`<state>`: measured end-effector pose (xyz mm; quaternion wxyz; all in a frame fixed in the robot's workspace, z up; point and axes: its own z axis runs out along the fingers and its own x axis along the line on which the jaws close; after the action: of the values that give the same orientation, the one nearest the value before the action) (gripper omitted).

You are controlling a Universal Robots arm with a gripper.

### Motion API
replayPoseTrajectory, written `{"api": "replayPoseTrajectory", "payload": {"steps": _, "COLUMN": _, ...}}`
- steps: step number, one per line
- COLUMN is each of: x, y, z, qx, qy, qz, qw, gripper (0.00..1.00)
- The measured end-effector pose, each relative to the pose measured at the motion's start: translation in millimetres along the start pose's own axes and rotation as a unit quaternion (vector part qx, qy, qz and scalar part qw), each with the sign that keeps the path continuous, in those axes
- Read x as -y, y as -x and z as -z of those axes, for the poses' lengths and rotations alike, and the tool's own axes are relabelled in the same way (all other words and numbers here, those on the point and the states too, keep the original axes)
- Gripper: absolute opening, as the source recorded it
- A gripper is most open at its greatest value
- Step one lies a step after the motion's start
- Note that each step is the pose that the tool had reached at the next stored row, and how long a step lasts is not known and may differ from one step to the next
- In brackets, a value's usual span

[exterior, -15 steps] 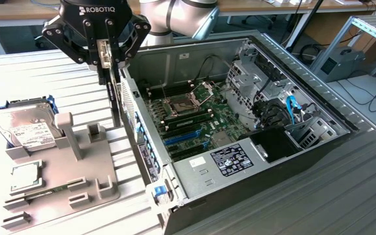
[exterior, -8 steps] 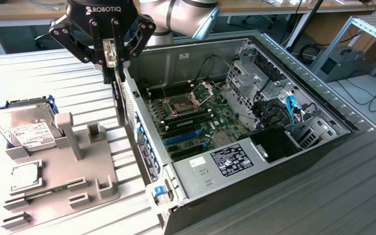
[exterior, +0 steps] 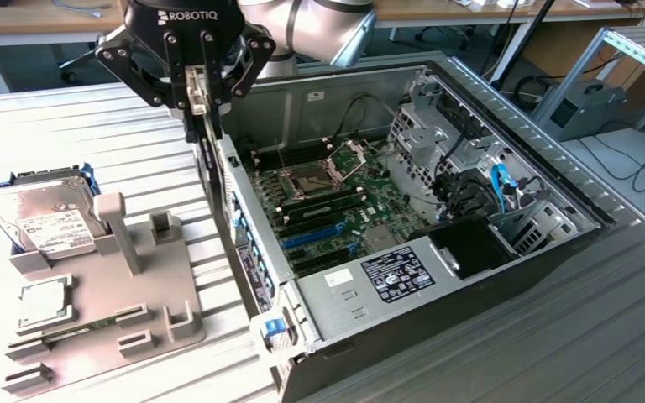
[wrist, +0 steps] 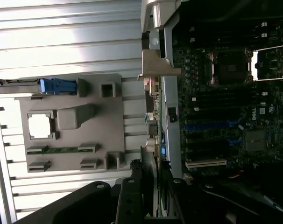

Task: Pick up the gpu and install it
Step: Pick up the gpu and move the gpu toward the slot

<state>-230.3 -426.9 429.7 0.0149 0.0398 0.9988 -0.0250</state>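
My gripper (exterior: 196, 84) hangs over the rear wall of the open computer case (exterior: 334, 88), shut on the gpu (exterior: 197, 113). The card is a thin dark board seen edge-on, hanging straight down between the fingers, with its silvery end bracket (wrist: 158, 65) out in front. In the wrist view the gpu (wrist: 152, 140) runs from my gripper (wrist: 151, 205) along the case's rear wall, beside the motherboard (wrist: 225, 116). The blue expansion slots (exterior: 317, 235) lie inside the case, lower than the card and toward the exterior view's right of it.
A grey parts fixture (exterior: 110, 285) lies at the exterior view's left. It holds a silver hard drive (exterior: 37, 218), a square chip (exterior: 43, 302) and a memory stick (exterior: 81, 332). Inside the case are the CPU socket (exterior: 312, 180), drive bays and cables (exterior: 490, 193).
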Motion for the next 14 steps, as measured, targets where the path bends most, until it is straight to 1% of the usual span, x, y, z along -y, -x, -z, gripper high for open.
{"api": "replayPoseTrajectory", "payload": {"steps": 5, "x": -0.6, "y": 7.4, "z": -0.2, "qx": 0.0, "qy": 0.0, "qz": 0.0, "qw": 1.0, "gripper": 0.26}}
{"api": "replayPoseTrajectory", "payload": {"steps": 10, "x": -0.9, "y": 11.4, "z": -0.4, "qx": 0.0, "qy": 0.0, "qz": 0.0, "qw": 1.0, "gripper": 0.26}}
{"api": "replayPoseTrajectory", "payload": {"steps": 12, "x": -2.1, "y": 25.4, "z": -0.9, "qx": 0.0, "qy": 0.0, "qz": 0.0, "qw": 1.0, "gripper": 0.26}}
{"api": "replayPoseTrajectory", "payload": {"steps": 13, "x": -2.4, "y": 29.5, "z": -1.0, "qx": 0.0, "qy": 0.0, "qz": 0.0, "qw": 1.0, "gripper": 0.26}}
{"api": "replayPoseTrajectory", "payload": {"steps": 14, "x": -3.1, "y": 38.2, "z": -1.2, "qx": 0.0, "qy": -0.0001, "qz": 0.0, "qw": 1.0, "gripper": 0.26}}
